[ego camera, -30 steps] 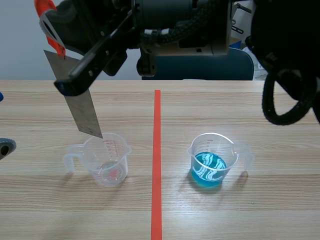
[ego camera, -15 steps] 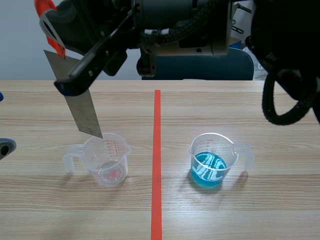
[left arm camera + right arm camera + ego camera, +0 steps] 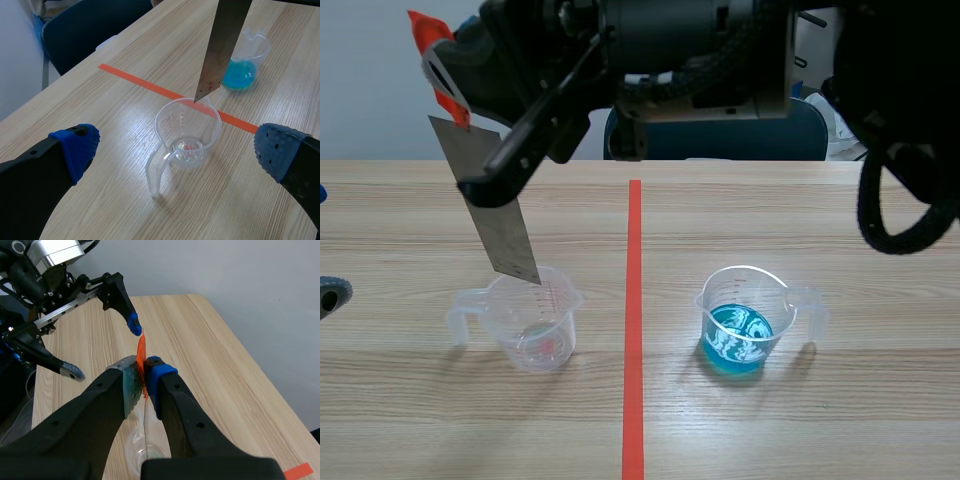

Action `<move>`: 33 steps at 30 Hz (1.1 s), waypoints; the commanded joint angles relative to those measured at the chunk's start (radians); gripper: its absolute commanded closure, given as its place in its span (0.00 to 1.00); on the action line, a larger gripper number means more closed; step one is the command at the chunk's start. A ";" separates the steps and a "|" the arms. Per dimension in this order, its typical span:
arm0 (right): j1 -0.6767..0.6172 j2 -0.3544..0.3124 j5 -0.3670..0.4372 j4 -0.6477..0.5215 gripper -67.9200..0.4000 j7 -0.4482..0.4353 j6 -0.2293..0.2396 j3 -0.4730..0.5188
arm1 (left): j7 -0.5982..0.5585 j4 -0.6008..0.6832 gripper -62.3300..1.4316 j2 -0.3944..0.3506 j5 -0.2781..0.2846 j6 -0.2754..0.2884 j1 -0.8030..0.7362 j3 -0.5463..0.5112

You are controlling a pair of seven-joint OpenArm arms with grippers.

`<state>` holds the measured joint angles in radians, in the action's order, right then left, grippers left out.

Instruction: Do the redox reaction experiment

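Strip first: your right jaws are clenched on it by the orange tag at its top. The bare metal hangs free and tilted, with its lower corner just at the rim of the clear cup. The right arm crosses the tape line to get there. I read the high grip as deliberate, so that only metal meets liquid and the jaws stay out of it. In the left wrist view the corner sits over the far rim, not inside, and I cannot tell whether it touches the plastic. Something small and reddish lies at the bottom of that cup, too small to name.

Your left jaws are released, pads spread wide, low and near the clear cup, whose handle is turned toward them. They hold nothing. I judge they are placed there to steady or lift that cup.

The blue cup stands on the tabletop across the line, partly filled and well apart from the strip. A redox run needs metal and blue solution together, so I judge the task is at an early stage — either the strip goes to the blue cup or the liquid comes to it. Mind the tilt, since a long strip could tip a light cup.
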<state>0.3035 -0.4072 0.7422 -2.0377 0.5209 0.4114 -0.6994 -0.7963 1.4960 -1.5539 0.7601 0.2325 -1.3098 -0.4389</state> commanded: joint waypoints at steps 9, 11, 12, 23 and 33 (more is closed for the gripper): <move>0.006 -0.185 0.115 -0.010 0.98 -0.094 0.002 0.076 | -0.015 0.011 0.00 0.008 0.006 -0.002 0.011 -0.006; 0.006 -0.233 0.139 -0.010 0.98 -0.117 0.005 0.093 | -0.015 0.011 0.00 0.008 0.006 -0.002 0.011 -0.006; 0.006 -0.259 0.150 -0.010 0.98 -0.135 0.005 0.100 | -0.015 0.011 0.00 0.008 0.006 -0.002 0.011 -0.006; -0.072 -0.549 0.239 -0.010 0.98 -0.320 0.060 0.219 | -0.015 0.011 0.00 0.007 0.006 -0.002 0.011 -0.006; -0.317 -0.671 0.265 -0.010 0.98 -0.383 0.162 0.469 | -0.015 0.011 0.00 0.007 0.006 -0.002 0.011 -0.006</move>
<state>-0.0128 -1.0691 0.9958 -2.0377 0.1574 0.5674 -0.2436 -0.7963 1.4960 -1.5539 0.7601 0.2321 -1.3098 -0.4389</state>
